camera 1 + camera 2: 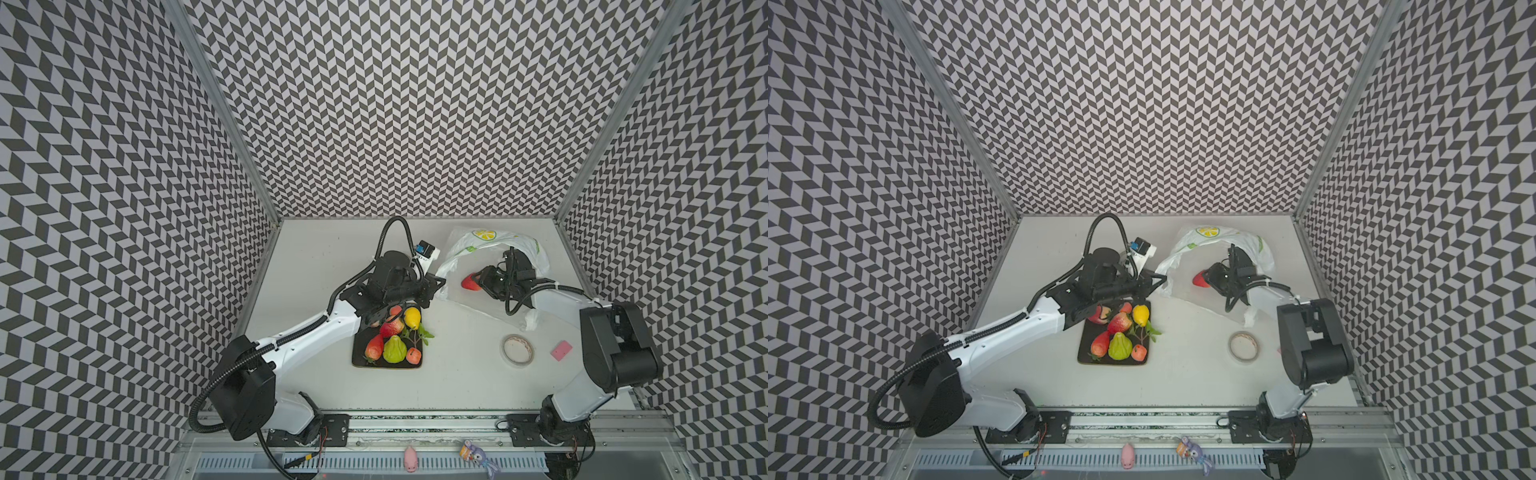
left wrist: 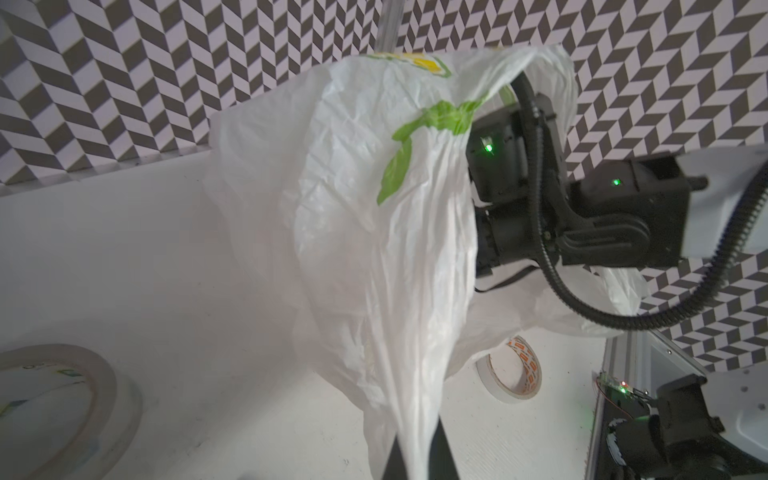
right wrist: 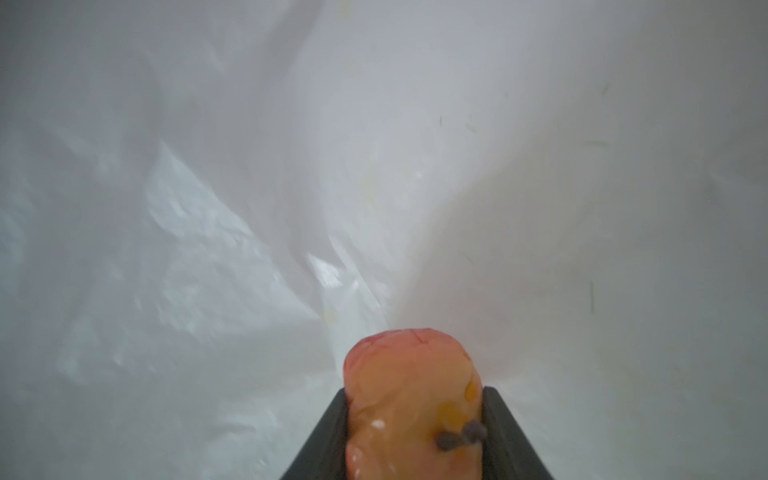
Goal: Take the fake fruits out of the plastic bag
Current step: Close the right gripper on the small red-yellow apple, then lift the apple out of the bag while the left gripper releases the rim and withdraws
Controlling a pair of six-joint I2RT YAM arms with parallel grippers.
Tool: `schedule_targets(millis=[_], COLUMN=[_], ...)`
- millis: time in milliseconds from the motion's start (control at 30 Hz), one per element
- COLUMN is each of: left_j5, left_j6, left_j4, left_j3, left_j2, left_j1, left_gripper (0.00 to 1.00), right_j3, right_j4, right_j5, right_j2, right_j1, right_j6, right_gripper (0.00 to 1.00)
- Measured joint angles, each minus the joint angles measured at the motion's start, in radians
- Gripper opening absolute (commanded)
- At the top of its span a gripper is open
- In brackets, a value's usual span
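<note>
Red fake fruit [image 3: 409, 374] is clamped in the right gripper [image 1: 477, 283], levelled leftward inside the plastic bag [image 1: 494, 243]; left gripper [image 1: 439, 283] pinches the bag's lifted rim closed. Bare table [image 1: 457, 374] lies toward the black tray [image 1: 357, 362].

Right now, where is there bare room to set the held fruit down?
The widest bare patch lies between the tray and the tape, running forward to the rail. The far-left corner is bare too. Crowded: the tray, full of fruits, and the far right, where bag, left hand and right hand with a red fruit meet.
</note>
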Motion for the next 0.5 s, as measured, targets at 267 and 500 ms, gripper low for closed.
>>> schedule_targets(millis=[267,500], left_j5=[-0.006,-0.008], left_j6=[0.024,0.045], left_j4=[-0.001,-0.013], left_j3=[0.145,0.225], left_j2=[0.084,0.149], left_j1=[0.023,0.030], left_gripper=[0.00,0.00], right_j3=[-0.055,-0.047], right_j4=[-0.101,-0.141], right_j5=[0.046,0.151], right_j2=[-0.060,-0.086], right_j1=[0.068,0.179], right_j6=[-0.206,-0.381], right_gripper=[0.33,0.32])
